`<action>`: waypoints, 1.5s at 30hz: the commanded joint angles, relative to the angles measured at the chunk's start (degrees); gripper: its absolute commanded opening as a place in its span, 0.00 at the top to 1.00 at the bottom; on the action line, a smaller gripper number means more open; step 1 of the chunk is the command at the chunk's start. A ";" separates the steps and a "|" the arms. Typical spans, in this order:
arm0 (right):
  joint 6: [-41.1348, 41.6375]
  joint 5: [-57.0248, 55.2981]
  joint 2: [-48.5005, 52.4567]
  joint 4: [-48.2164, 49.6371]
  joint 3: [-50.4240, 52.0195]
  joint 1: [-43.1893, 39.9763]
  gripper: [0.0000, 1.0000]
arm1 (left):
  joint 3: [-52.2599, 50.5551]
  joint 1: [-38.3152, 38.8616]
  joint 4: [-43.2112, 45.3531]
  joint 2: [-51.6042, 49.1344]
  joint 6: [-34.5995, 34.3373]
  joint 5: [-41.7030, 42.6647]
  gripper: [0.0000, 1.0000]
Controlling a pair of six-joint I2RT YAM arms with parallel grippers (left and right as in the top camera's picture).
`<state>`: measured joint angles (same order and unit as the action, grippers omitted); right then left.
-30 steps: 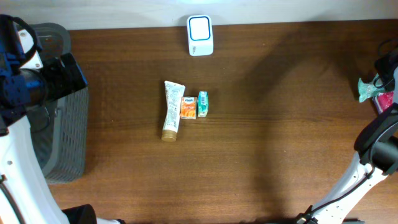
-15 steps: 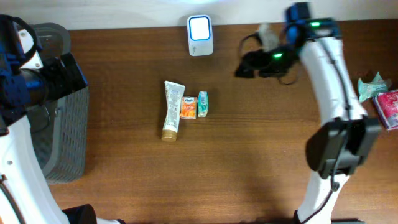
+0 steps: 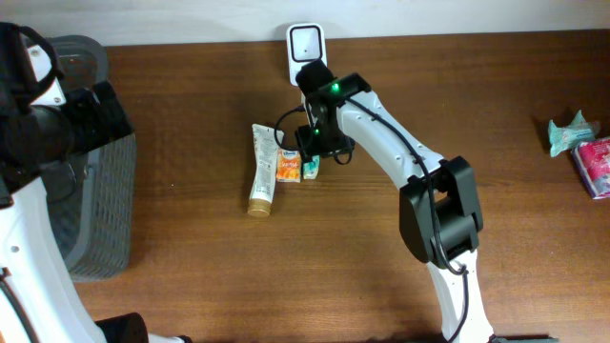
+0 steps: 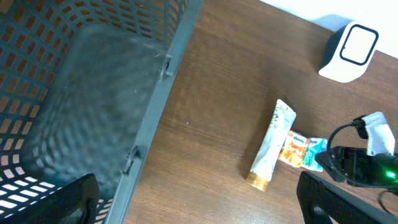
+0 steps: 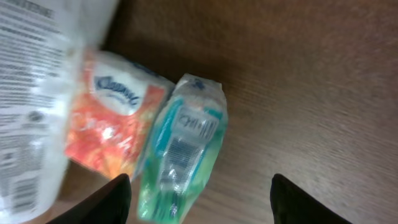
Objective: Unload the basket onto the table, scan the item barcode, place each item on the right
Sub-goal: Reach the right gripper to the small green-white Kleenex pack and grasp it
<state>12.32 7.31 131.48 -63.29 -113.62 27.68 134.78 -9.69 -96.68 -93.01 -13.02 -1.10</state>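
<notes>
While flat on table [image 5: 298, 74], green pkt [image 5: 180, 149] btwn open R jaws

left gripper [image 4: 198, 190] — jaws wide, at left side | right gripper [image 5: 200, 183] — jaws apart, pointing down

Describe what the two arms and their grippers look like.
Both the left arm and right arm have white shells with black joints. The right one carries a glowing green light and a looped black cable near its wrist. The left gripper and right gripper have plain black fingers.

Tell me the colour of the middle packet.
The middle packet is orange with white; right wrist view.
</notes>
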 commanded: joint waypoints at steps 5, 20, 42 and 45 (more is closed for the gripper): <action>0.61 5.49 0.68 6.14 5.55 -0.04 0.86 | 0.13 -0.22 -0.02 0.24 0.72 -0.22 0.01; 10.43 -16.87 1.09 -8.07 5.25 1.40 0.65 | 0.13 -0.22 -0.02 0.24 0.72 -0.22 0.01; -7.17 24.00 1.03 3.21 13.81 -12.76 0.51 | 0.13 -0.22 -0.02 0.24 0.72 -0.22 0.01; -7.19 25.73 1.01 2.99 13.86 -12.76 0.96 | 0.13 -0.24 -0.02 0.24 0.72 -0.22 0.01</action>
<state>5.61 31.68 132.31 -59.92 -100.68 14.98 134.78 -9.69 -96.68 -93.01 -13.02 -1.10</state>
